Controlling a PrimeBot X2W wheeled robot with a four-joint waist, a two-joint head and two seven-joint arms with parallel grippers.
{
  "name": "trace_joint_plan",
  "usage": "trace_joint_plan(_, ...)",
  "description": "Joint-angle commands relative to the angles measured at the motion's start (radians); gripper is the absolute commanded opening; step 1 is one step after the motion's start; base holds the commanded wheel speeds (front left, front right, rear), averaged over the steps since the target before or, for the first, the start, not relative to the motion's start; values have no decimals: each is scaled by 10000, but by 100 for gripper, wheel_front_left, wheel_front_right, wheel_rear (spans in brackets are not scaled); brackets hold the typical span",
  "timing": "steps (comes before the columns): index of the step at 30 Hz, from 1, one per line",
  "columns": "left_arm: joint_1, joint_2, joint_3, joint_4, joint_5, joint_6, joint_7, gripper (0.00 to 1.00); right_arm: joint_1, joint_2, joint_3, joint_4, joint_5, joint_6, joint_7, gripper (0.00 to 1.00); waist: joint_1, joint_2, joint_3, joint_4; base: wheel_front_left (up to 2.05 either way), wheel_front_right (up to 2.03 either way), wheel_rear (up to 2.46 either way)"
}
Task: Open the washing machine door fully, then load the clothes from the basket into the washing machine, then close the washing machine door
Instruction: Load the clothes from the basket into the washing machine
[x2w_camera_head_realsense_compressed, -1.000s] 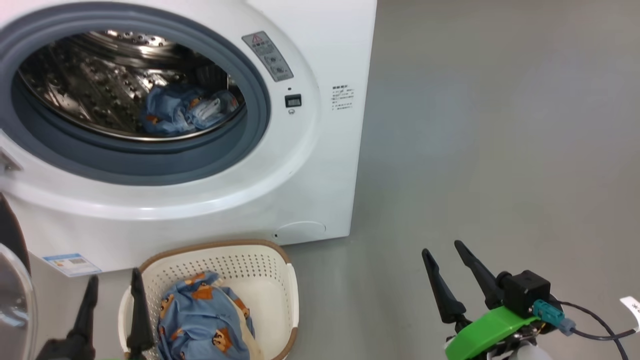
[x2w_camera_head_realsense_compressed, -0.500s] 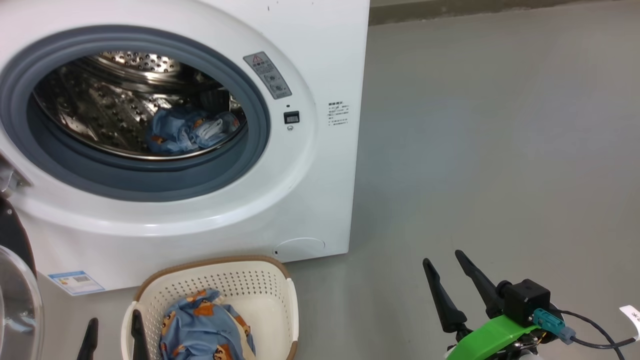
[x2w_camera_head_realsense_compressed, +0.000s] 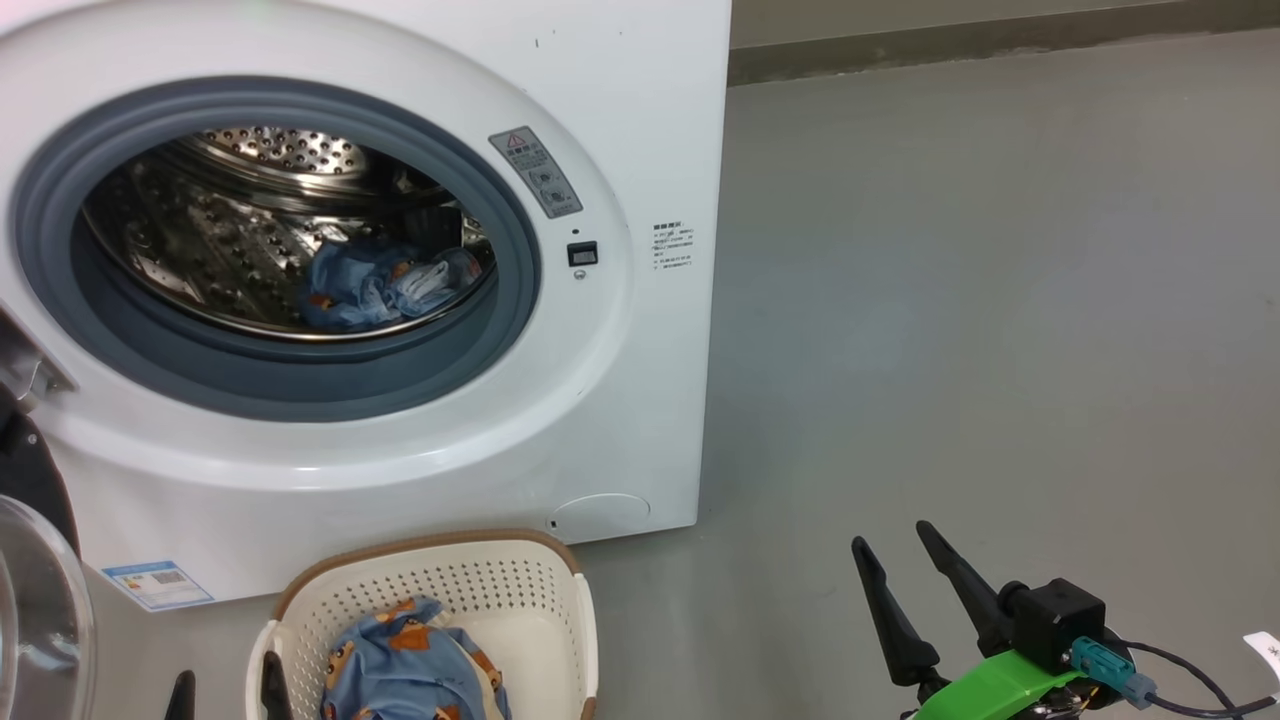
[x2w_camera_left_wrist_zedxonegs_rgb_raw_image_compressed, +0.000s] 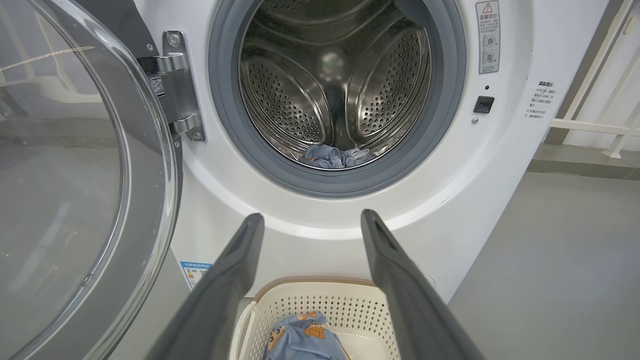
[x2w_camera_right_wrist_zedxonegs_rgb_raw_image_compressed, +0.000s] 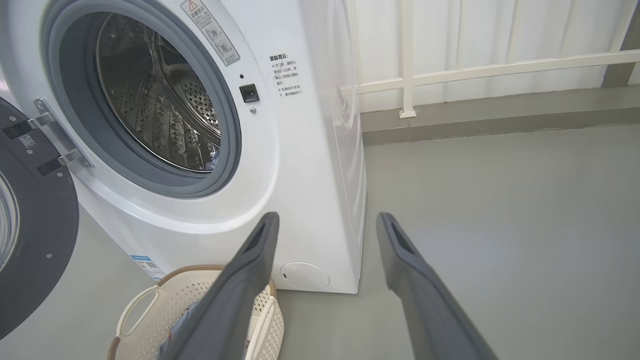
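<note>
the washing machine door (x2w_camera_left_wrist_zedxonegs_rgb_raw_image_compressed: 75, 175) is swung open at 9 o'clock of the washing machine (x2w_camera_head_realsense_compressed: 620, 380). clothes (x2w_camera_head_realsense_compressed: 385, 285) are seen in the drum (x2w_camera_left_wrist_zedxonegs_rgb_raw_image_compressed: 280, 95) and in the basket (x2w_camera_head_realsense_compressed: 500, 590), set at the machine's 6 o'clock. the left gripper (x2w_camera_left_wrist_zedxonegs_rgb_raw_image_compressed: 311, 216) and right gripper (x2w_camera_right_wrist_zedxonegs_rgb_raw_image_compressed: 327, 216) are spread wide, empty.

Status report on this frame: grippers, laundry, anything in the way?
Left gripper and right gripper open, empty. Door open; clothes in drum, more clothes in basket. No obstruction seen at the opening.
</note>
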Motion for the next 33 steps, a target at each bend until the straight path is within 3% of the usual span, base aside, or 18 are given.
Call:
trace_joint_plan(1, -52, 118, 260, -287, -60, 131, -53, 100, -81, -2, 185, -282, -93, 16, -118, 100, 0, 0, -12, 6, 0, 0, 0)
trace_joint_plan(15, 6, 118, 162, -199, 89, 37, -53, 100, -91, 50, 150, -353, -116, 16, -118, 100, 0, 0, 141, 38, 0, 0, 0)
trace_joint_plan(33, -1220, 118, -448, 875, 8, -394, -53, 100, -515, 60, -8, -699, -125, 16, -118, 100, 0, 0, 1984, 0, 0, 0, 0)
